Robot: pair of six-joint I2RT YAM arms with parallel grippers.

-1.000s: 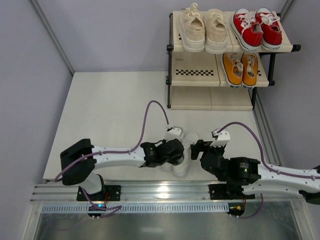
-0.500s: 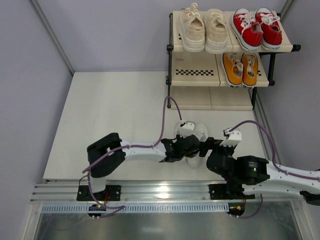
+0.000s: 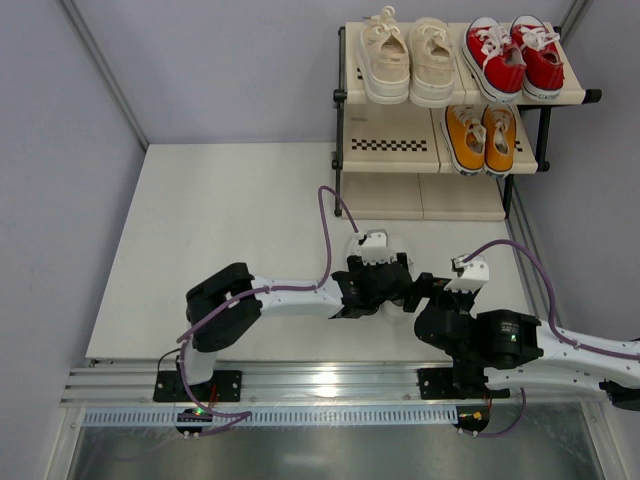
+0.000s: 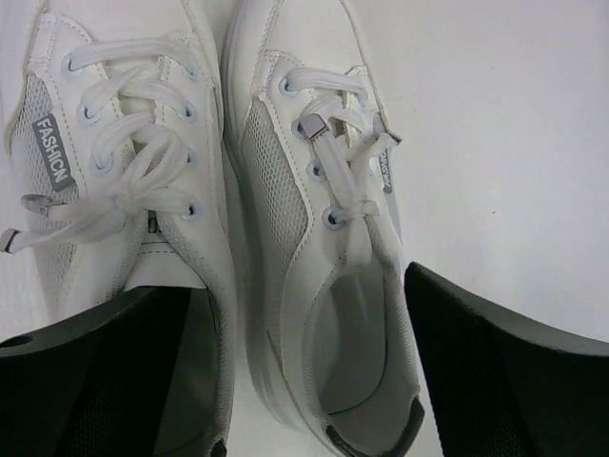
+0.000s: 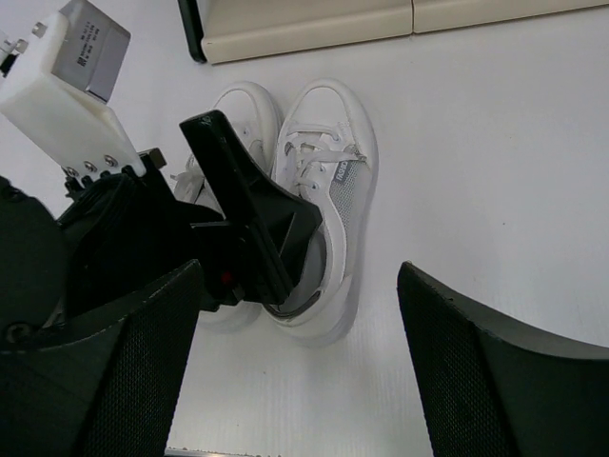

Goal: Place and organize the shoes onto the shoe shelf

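Shelf: three tiers, cream panels, checkered front strips, black frame.
Top tier: cream pair left, red pair right.
Middle tier: orange-yellow pair, right side.
White pair: laced, on the table right below me, close side by side, toes toward the shelf.

A pale table is carrying the shoe shelf, which is standing at its far right corner. A pair of white sneakers is lying close side by side directly on the table, toward the near edge and right of the middle, toes pointing at the shelf. On the shelf's top tier a cream pair is sitting left of a red pair. An orange-yellow pair is resting on the right half of the middle tier.
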